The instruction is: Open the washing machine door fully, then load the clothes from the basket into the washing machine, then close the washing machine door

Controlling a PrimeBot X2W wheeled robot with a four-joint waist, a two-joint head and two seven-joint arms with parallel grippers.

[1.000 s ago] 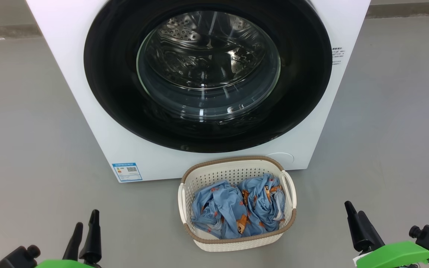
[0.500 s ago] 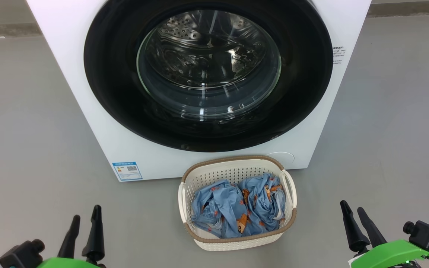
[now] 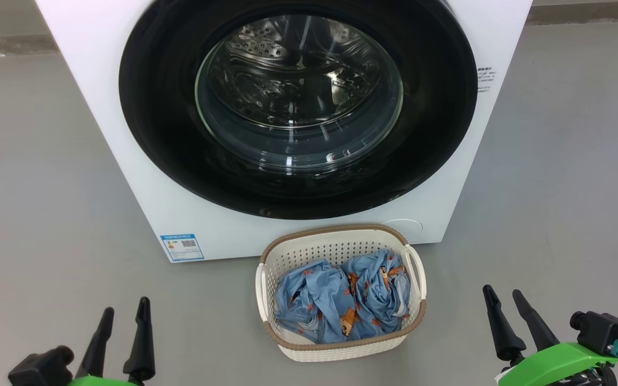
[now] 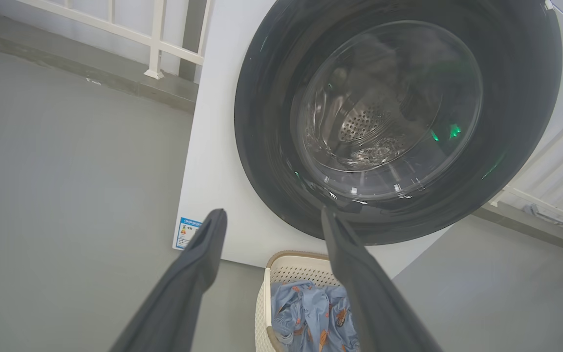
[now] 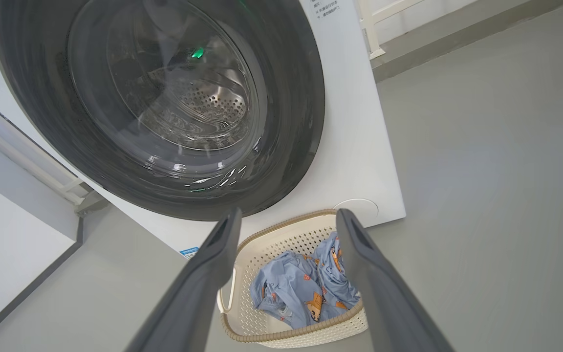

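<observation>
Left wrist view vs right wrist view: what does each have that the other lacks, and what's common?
Left wrist extras: the open left gripper, and the blue label in full.
Right wrist extras: the open right gripper, the round white cap low on the washing machine front, and the whole basket, near rim included; the left wrist view crops it.
Shared: the washing machine door shut, the steel drum behind its glass, the clothes in the basket, grey floor.

A small blue label [image 3: 182, 247] with a QR code sits at the lower left of the washing machine [image 3: 223, 236] front, its print too small to read. The tiny dark print [image 3: 485, 79] at the front's right edge is equally illegible.
</observation>
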